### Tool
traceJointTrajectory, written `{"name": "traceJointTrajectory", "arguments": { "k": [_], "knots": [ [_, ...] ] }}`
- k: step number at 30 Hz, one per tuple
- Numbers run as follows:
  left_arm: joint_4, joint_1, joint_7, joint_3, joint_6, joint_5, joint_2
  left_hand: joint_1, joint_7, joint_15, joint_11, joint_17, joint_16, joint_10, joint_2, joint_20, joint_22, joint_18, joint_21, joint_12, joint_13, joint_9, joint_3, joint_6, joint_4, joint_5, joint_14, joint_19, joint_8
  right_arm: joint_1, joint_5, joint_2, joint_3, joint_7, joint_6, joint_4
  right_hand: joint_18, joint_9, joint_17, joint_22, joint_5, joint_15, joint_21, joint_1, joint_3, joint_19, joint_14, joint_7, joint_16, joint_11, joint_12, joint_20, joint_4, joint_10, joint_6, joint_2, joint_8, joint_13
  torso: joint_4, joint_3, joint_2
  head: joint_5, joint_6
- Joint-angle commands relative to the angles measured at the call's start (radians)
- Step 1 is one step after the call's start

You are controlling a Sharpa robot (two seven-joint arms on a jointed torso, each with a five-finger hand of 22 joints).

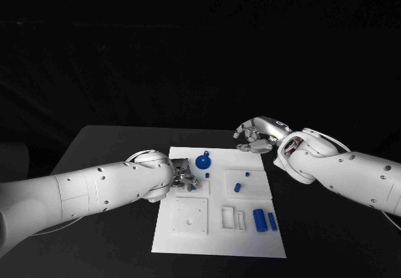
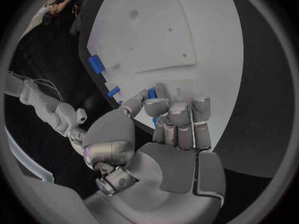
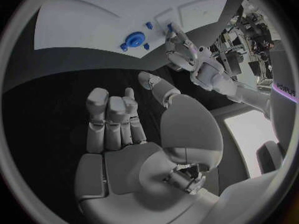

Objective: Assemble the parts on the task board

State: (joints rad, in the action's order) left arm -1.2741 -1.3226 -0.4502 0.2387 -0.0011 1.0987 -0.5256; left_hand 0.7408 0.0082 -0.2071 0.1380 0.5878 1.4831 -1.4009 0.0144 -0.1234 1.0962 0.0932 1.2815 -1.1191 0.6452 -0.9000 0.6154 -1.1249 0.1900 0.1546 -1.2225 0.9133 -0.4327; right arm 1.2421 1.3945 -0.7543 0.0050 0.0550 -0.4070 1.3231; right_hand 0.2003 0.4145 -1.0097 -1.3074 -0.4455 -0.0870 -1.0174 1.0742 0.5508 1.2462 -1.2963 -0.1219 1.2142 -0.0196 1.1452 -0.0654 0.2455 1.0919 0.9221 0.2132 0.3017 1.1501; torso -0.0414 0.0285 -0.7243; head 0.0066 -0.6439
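Head view: left silver hand (image 1: pixel 183 179) above left edge of white task board plate (image 1: pixel 219 243), fingers round small blue part (image 1: pixel 191 186). Blue gear (image 1: pixel 203 161) just beyond it. Right silver hand (image 1: pixel 257 136) hovers off board's far edge, well clear.

Left wrist view: fingers (image 2: pixel 181 117) round the blue piece, above board.

Right wrist view: right hand fingers (image 3: pixel 112 119) loosely spread, holding nothing. Left hand clearly nearer, guessing it makes the next move.

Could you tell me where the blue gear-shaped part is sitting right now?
In the head view, the blue gear-shaped part lies at the far end of the task board, between the left hand and the right hand.
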Motion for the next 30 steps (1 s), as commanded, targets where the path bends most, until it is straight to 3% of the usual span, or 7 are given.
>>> {"name": "traceJointTrajectory", "arguments": {
  "k": [1, 14, 16, 17, 20, 30],
  "knots": [
    [-0.007, 0.001, 0.017, 0.000, 0.018, -0.006, 0.006, -0.006, -0.051, -0.024, 0.011, 0.001, 0.000, 0.011, 0.004, -0.145, 0.000, 0.011, 0.000, -0.003, -0.001, 0.001, -0.005, -0.155, -0.001, -0.006, -0.017, -0.006, 0.004, 0.000, 0.006, 0.001, 0.000, 0.001, 0.013, 0.001, 0.061, 0.001, -0.002, -0.014, -0.004, -0.007, 0.006, 0.001, -0.003, 0.001, -0.002, -0.008, -0.003, 0.003, 0.003, -0.006, -0.006, -0.005, -0.002, 0.007, 0.002, -0.001, 0.0000, 0.0005, 0.000, 0.000, 0.000],
    [0.001, 0.002, 0.018, -0.001, 0.005, -0.007, 0.004, -0.010, -0.051, -0.025, 0.012, 0.000, -0.001, 0.011, 0.010, -0.145, 0.000, 0.012, -0.002, -0.002, -0.002, 0.003, -0.012, -0.154, -0.008, -0.011, -0.016, -0.007, 0.004, 0.000, 0.006, 0.002, 0.000, 0.001, 0.013, -0.001, 0.061, 0.001, -0.002, -0.014, -0.005, -0.007, 0.006, 0.000, -0.004, 0.001, -0.002, -0.008, -0.003, 0.003, 0.003, -0.006, -0.006, -0.005, -0.002, 0.007, 0.002, -0.001, 0.0002, 0.0003, 0.000, -0.002, 0.002],
    [0.002, 0.002, 0.018, -0.001, 0.001, -0.001, 0.003, -0.013, -0.052, -0.027, 0.012, 0.000, -0.002, 0.011, 0.017, -0.145, -0.001, 0.014, -0.004, -0.002, -0.004, 0.004, -0.017, -0.153, -0.020, -0.061, -0.016, -0.007, 0.004, 0.000, 0.006, 0.002, 0.000, 0.001, 0.013, -0.001, 0.061, 0.001, -0.002, -0.014, -0.005, -0.007, 0.006, 0.000, -0.004, 0.001, -0.002, -0.008, -0.003, 0.003, 0.003, -0.006, -0.006, -0.005, -0.002, 0.007, 0.002, -0.001, 0.0011, 0.0002, 0.000, -0.002, 0.003],
    [0.002, 0.002, 0.018, -0.001, -0.002, -0.001, 0.002, -0.012, -0.052, -0.027, 0.012, 0.000, -0.002, 0.011, 0.019, -0.145, -0.001, 0.014, -0.005, -0.001, -0.004, 0.004, -0.018, -0.153, -0.024, -0.070, -0.016, -0.007, 0.004, 0.000, 0.006, 0.001, 0.000, 0.001, 0.013, -0.001, 0.061, 0.001, -0.002, -0.014, -0.005, -0.007, 0.006, 0.000, -0.004, 0.001, -0.002, -0.008, -0.003, 0.003, 0.003, -0.006, -0.006, -0.005, -0.002, 0.007, 0.002, -0.001, 0.0011, 0.0002, 0.000, -0.002, 0.003],
    [0.002, 0.002, 0.019, -0.001, -0.012, 0.003, -0.001, -0.027, -0.051, -0.028, 0.012, -0.001, -0.003, 0.012, 0.042, -0.145, -0.001, 0.014, -0.007, -0.001, -0.005, 0.005, -0.030, -0.152, -0.043, -0.105, -0.015, -0.008, 0.004, 0.000, 0.006, 0.001, 0.000, 0.001, 0.012, -0.001, 0.061, 0.001, -0.002, -0.014, -0.005, -0.007, 0.006, 0.000, -0.004, 0.001, -0.002, -0.008, -0.003, 0.003, 0.003, -0.006, -0.006, -0.005, -0.002, 0.007, 0.002, -0.001, 0.0009, 0.0005, 0.000, -0.003, 0.003],
    [0.005, 0.002, 0.022, -0.002, -0.030, 0.005, -0.007, -0.086, -0.051, -0.029, 0.011, 0.000, -0.004, 0.016, 0.106, -0.144, -0.001, 0.017, -0.011, 0.002, -0.007, 0.003, -0.083, -0.144, -0.080, -0.106, -0.007, -0.016, 0.006, 0.000, 0.006, 0.001, 0.000, 0.001, 0.012, -0.002, 0.061, 0.001, -0.002, -0.014, -0.005, -0.007, 0.006, -0.001, -0.005, 0.001, -0.002, -0.008, -0.003, 0.003, 0.003, -0.005, -0.006, -0.005, -0.003, 0.008, 0.002, -0.001, -0.0004, 0.0008, 0.000, -0.004, 0.006]
  ]
}}
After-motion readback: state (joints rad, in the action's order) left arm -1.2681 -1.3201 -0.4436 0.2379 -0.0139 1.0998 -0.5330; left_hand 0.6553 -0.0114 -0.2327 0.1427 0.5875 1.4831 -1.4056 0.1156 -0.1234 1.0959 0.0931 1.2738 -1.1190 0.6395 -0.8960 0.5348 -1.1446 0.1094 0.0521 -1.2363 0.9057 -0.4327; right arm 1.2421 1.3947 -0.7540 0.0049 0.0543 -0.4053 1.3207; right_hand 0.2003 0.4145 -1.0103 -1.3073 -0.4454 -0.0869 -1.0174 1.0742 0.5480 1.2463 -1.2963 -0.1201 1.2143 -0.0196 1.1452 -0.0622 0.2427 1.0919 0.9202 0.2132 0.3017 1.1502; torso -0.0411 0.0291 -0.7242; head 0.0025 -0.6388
